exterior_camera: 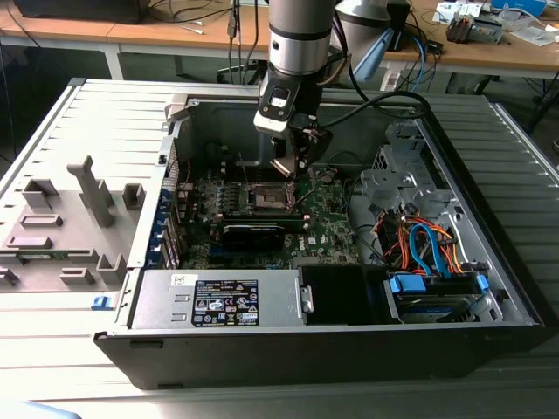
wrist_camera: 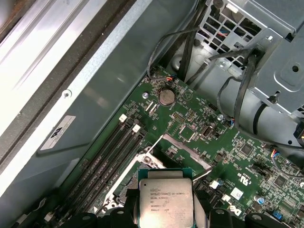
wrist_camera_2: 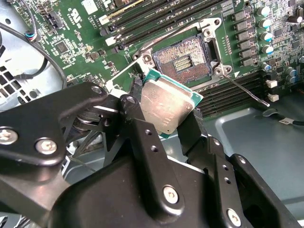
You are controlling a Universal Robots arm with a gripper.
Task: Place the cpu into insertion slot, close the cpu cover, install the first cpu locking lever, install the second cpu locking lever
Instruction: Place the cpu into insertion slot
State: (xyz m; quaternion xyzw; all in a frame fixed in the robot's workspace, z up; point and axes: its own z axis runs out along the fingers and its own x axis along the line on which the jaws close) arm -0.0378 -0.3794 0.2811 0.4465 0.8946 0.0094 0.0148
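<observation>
The arm hangs straight down, and the black hand below it grips the cpu, its fingers pressed on opposite edges.

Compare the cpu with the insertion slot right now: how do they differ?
The cpu has a plain silvery-grey top; the insertion slot shows a dark pin field inside a metal rim. The cpu is clamped in the gripper and held off the board; the insertion slot lies flat on the green motherboard, uncovered and empty. Both are square and look about the same in outline.
</observation>
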